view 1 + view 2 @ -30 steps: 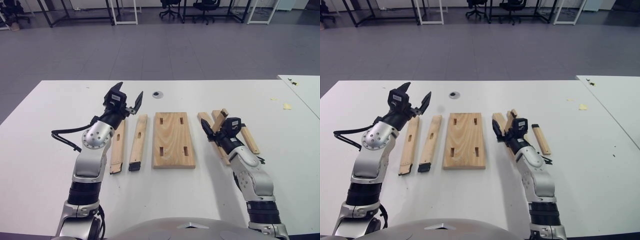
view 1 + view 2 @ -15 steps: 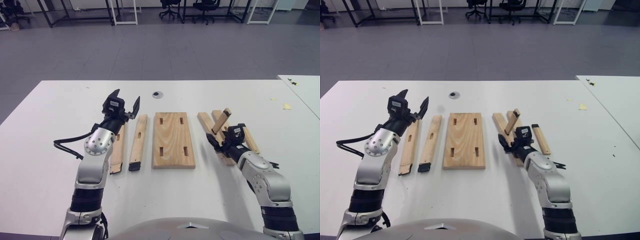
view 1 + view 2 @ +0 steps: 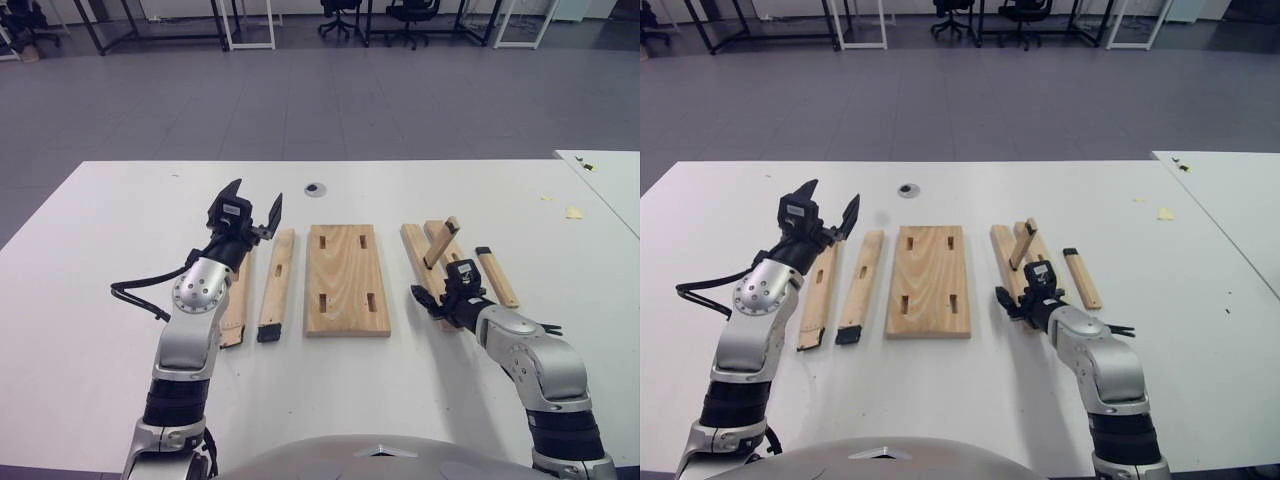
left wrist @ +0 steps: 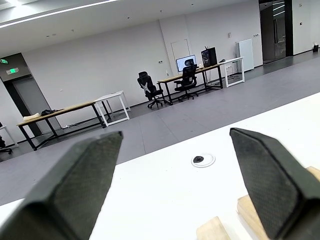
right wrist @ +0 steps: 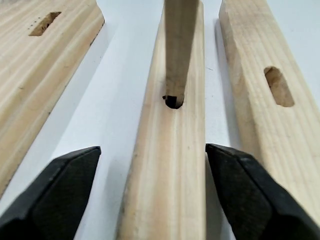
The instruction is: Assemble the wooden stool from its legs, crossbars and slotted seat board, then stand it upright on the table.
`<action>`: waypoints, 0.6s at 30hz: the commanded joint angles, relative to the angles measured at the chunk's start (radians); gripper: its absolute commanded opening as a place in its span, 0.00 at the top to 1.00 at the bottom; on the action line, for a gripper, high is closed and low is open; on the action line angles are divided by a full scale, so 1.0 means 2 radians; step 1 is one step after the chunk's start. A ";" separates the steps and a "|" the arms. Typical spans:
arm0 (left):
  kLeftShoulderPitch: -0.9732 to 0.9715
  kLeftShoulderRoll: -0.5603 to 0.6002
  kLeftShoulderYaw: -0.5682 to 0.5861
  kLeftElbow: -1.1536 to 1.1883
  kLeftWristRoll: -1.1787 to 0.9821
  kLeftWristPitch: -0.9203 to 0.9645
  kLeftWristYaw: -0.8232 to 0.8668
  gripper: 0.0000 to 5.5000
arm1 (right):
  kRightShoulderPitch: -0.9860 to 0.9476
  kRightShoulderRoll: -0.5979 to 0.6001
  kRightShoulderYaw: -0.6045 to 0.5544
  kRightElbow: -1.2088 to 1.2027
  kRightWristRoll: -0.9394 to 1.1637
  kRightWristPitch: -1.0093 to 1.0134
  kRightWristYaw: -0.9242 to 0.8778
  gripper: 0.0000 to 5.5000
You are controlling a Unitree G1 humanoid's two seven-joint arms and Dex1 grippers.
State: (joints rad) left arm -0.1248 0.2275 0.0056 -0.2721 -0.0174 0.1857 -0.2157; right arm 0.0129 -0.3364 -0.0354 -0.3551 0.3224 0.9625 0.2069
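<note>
**Stool parts laid flat, both hands open**

The stool is seen unassembled. The seat board (image 3: 347, 270) is laid flat near the middle of the white surface (image 3: 120, 230), with its four slots turned upward. A round grommet (image 3: 317, 188) is set into the surface just beyond the board's far edge.

To the left of the board, two legs are laid lengthwise side by side. The inner left leg (image 3: 278, 270) is just beside the board, and the outer left leg (image 3: 240, 295) is partly covered by the left arm. A dark cap is seen at the near end of each. The left hand (image 3: 256, 197) is held raised above the far ends of these two legs. Its fingers are spread wide and nothing is held between them.

To the right of the board, two more legs are laid close together. A crossbar (image 3: 441, 242) is stood tilted in the slot of one of them. The right hand (image 5: 152, 150) is held low at the near end of this slotted leg (image 5: 170, 190), with its fingers parted to either side of the wood. The leg is straddled, not clamped, and bare surface is seen between one finger and the leg's edge. The neighbouring leg (image 5: 260, 95) is laid just beside it, its oval slot unfilled. A short piece (image 3: 497, 278) with a dark far tip is laid farther to the right, apart from the two legs.
</note>
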 commanded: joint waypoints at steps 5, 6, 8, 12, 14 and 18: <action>0.001 0.002 -0.001 0.004 0.010 -0.003 0.002 0.29 | 0.009 0.000 -0.001 0.009 -0.016 0.023 -0.014 0.56; 0.000 0.002 -0.001 0.004 0.010 -0.003 0.002 0.29 | 0.010 0.001 -0.004 0.011 -0.018 0.020 -0.016 0.59; -0.002 0.002 0.000 0.006 0.011 -0.003 0.003 0.29 | 0.006 0.008 -0.009 0.015 -0.020 0.007 -0.020 0.62; -0.019 -0.010 0.011 0.012 -0.016 0.008 0.000 0.29 | -0.031 0.028 -0.016 0.005 -0.018 -0.056 -0.012 0.62; -0.044 -0.031 0.027 0.019 -0.064 0.029 -0.006 0.29 | -0.048 0.020 -0.012 -0.002 -0.021 -0.085 0.003 0.62; -0.109 -0.082 0.081 0.052 -0.228 0.110 -0.026 0.29 | -0.088 0.002 -0.003 -0.017 -0.012 -0.125 0.049 0.62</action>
State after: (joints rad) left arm -0.2828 0.0958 0.1257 -0.2016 -0.3579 0.3336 -0.2569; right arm -0.1162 -0.3077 -0.0527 -0.3622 0.2870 0.7530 0.2669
